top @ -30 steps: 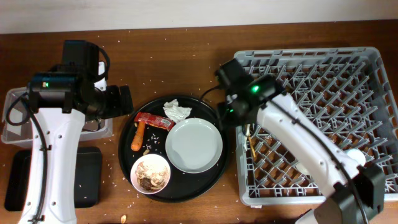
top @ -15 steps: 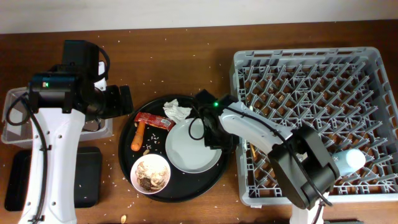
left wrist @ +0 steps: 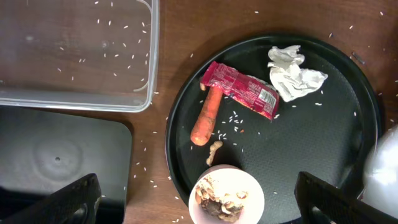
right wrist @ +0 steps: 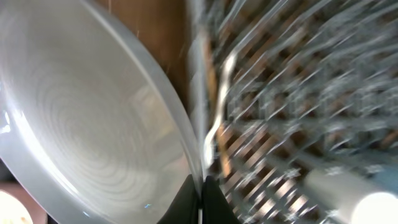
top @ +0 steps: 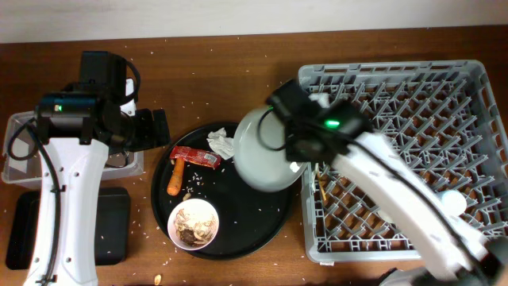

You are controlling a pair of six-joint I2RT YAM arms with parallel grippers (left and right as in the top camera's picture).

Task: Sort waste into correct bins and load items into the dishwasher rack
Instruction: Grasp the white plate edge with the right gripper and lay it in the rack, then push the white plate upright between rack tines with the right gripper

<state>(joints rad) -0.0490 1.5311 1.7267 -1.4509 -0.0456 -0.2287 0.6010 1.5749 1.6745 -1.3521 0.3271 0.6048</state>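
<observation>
My right gripper (right wrist: 199, 186) is shut on the rim of the white round plate (top: 262, 151) and holds it lifted and tilted over the round black tray's right side, next to the grey dishwasher rack (top: 476, 79). The plate fills the left of the right wrist view (right wrist: 87, 124). My left gripper (left wrist: 196, 205) is open and empty above the tray's left side. On the tray lie the red foil wrapper (left wrist: 242, 90), the crumpled white tissue (left wrist: 292, 71), the orange carrot piece (left wrist: 205, 118) and the white bowl of brown scraps (left wrist: 225, 198). A fork (right wrist: 217, 106) and chopsticks (top: 321, 189) lie in the rack.
The clear plastic tub (left wrist: 74, 53) sits at the far left with the shallow black rectangular tray (left wrist: 56, 162) in front of it. The large round black tray (top: 238, 238) lies mid-table. A white cup (top: 451, 202) lies in the rack's right side. Rice grains are scattered on the wood.
My right gripper came from the rack to the plate on the round tray, closed on its rim and lifted it up and right toward the rack. The left arm has not moved.
</observation>
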